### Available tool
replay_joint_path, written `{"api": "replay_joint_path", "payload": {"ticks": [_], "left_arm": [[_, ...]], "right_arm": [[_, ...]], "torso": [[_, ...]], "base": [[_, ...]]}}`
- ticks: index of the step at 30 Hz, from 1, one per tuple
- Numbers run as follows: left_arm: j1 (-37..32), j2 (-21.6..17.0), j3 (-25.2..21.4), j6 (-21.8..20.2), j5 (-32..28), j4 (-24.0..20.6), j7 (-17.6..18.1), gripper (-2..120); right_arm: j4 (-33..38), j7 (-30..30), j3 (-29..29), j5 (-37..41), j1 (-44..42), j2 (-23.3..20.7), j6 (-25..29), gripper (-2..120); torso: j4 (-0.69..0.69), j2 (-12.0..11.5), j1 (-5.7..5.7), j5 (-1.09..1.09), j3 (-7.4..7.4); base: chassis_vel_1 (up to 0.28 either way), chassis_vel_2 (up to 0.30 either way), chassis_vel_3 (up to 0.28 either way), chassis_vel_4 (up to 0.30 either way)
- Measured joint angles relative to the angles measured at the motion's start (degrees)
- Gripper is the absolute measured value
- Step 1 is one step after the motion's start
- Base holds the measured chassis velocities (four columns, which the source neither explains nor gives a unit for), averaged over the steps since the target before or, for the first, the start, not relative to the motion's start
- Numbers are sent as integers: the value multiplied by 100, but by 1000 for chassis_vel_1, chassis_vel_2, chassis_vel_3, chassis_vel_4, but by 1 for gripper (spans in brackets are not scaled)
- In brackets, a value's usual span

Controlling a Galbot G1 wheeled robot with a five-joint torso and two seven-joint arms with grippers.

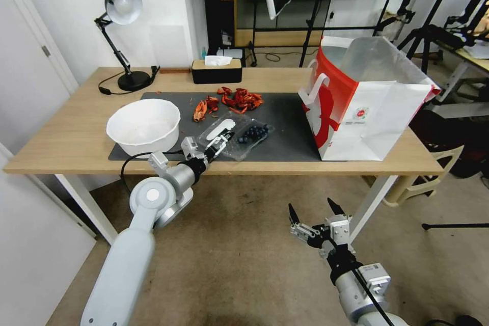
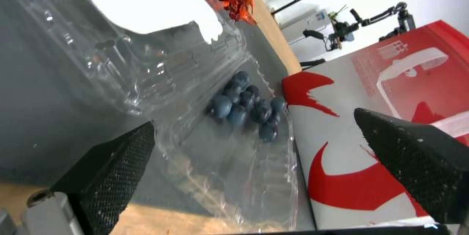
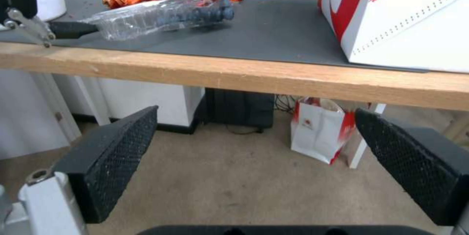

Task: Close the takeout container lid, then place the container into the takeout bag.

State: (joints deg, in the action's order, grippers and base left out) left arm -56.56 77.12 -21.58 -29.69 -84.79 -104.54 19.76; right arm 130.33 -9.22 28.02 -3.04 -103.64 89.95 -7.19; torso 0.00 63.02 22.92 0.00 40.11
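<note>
The right gripper hung below the table edge at 5 o'clock, fingers spread. The left gripper, fingers apart, sat at the takeout container, which lay open on the mat, long axis running 8 to 2 o'clock, lid leftward. The takeout bag stood upright at 2 o'clock.

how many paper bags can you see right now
2. The takeout bag stands on the table's right end, partly on the dark mat. A smaller white-and-red bag sits on the floor under the table. Others may be hidden.
</note>
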Motion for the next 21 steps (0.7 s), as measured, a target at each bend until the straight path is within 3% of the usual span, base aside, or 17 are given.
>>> {"api": "replay_joint_path", "payload": {"ticks": [21], "left_arm": [[1, 192, 22, 82, -164, 58, -82, 100]], "right_arm": [[-84, 5, 28, -99, -85, 36, 95, 100]], "torso": [[0, 0, 0, 0, 0]], "base": [[0, 0, 0, 0]]}}
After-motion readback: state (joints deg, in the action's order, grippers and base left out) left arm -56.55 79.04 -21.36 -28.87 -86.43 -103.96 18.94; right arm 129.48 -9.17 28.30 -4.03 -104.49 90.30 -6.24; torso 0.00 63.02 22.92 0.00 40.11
